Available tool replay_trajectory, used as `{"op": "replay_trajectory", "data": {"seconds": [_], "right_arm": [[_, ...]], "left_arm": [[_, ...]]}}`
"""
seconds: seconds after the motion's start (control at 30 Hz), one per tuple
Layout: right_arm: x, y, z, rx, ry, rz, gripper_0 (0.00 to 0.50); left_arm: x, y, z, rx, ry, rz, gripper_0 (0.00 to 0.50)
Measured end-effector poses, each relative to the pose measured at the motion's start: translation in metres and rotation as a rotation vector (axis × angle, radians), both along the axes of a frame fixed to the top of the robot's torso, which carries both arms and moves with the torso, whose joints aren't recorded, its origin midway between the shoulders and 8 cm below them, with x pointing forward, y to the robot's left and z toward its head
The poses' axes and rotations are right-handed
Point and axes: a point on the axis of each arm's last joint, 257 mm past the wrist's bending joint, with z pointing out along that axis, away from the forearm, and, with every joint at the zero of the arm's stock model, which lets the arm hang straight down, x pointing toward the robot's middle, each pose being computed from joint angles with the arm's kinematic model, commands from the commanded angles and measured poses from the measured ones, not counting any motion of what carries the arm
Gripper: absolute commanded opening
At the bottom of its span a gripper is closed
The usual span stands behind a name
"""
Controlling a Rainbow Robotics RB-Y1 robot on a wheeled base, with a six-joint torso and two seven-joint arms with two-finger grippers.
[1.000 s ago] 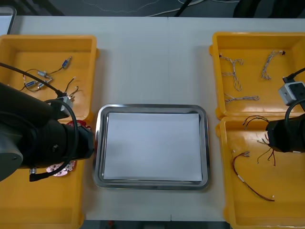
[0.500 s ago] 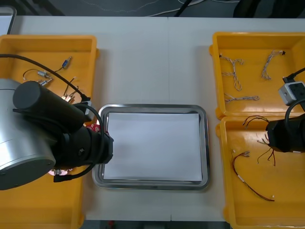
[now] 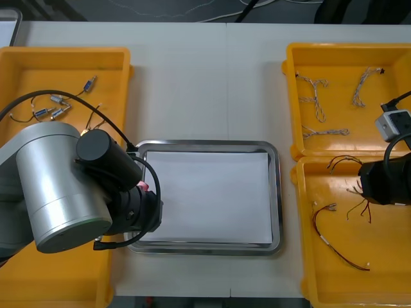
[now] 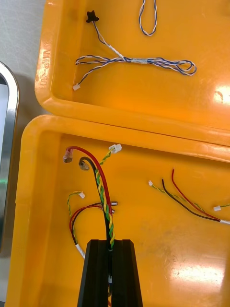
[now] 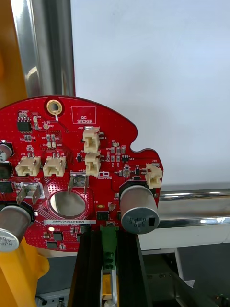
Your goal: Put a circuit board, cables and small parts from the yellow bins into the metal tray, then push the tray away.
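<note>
My left gripper point(image 5: 109, 249) is shut on the lower edge of a round red circuit board point(image 5: 72, 158). It holds the board over the left rim of the metal tray point(image 5: 48, 48), which is white inside. In the front view the left arm covers the tray's point(image 3: 205, 145) left edge, and a sliver of the board point(image 3: 145, 187) shows beside it. My right gripper point(image 4: 110, 252) is shut on a red and yellow cable point(image 4: 100, 187) in the near right bin point(image 3: 308, 256), where the right arm point(image 3: 385, 183) hangs.
More loose cables point(image 4: 187, 199) lie in the near right bin. Twisted blue and white cables point(image 3: 314, 90) lie in the far right bin. Small metal parts point(image 3: 54, 106) and thin wires sit in the far left bin point(image 3: 64, 54).
My left arm has swung right from the near left bin to the tray's left edge, carrying the circuit board. The right arm has stayed still.
</note>
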Motion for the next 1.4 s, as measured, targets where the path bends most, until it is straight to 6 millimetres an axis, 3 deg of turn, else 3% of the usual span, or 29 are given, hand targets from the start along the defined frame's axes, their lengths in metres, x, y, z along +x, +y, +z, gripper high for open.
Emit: {"op": "replay_trajectory", "data": {"seconds": [0.5, 0.83, 1.4], "right_arm": [[0.0, 0.0, 0.0, 0.0, 0.0, 0.0, 0.0], [0.0, 0.0, 0.0, 0.0, 0.0, 0.0, 0.0], [0.0, 0.0, 0.0, 0.0, 0.0, 0.0, 0.0]], "left_arm": [[0.02, -0.016, -0.021, 0.011, -0.005, -0.02, 0.0], [0.013, -0.035, -0.028, 0.001, 0.002, -0.071, 0.0], [0.007, -0.047, -0.053, 0.025, 0.014, -0.098, 0.0]]}}
